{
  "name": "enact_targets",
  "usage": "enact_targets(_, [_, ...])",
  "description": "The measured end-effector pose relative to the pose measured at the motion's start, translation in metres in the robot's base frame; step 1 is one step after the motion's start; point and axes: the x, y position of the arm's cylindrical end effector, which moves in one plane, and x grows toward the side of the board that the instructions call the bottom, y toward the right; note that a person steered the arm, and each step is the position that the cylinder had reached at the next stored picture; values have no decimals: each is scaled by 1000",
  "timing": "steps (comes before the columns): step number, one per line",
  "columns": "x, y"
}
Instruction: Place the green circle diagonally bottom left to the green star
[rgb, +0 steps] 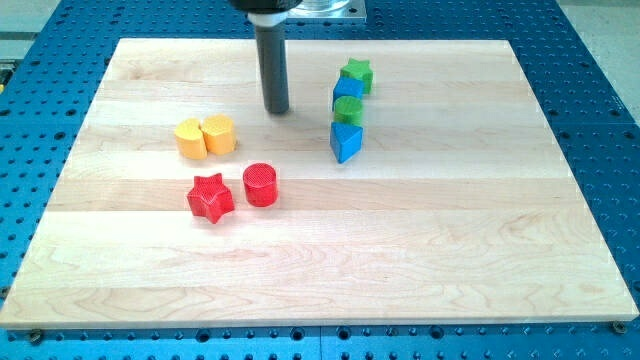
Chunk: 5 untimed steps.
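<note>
The green star (356, 74) sits near the view's top, right of centre. The green circle (348, 109) lies just below it and slightly left, with a blue block (347, 89) wedged between them. A blue triangular block (345, 141) touches the green circle from below. My tip (277, 108) is at the end of the dark rod, to the left of the green circle at about the same height, with a gap of bare board between them.
Two yellow blocks (190, 138) (219, 134) sit side by side at the view's left. A red star (210, 197) and a red circle (260, 184) lie below them. The wooden board (320, 260) ends at a blue perforated table.
</note>
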Motion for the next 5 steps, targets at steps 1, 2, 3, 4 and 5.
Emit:
enact_targets(1, [5,17])
enact_targets(2, [20,61])
enact_targets(3, [16,93])
enact_targets(4, [18,93])
enact_targets(5, [19,93])
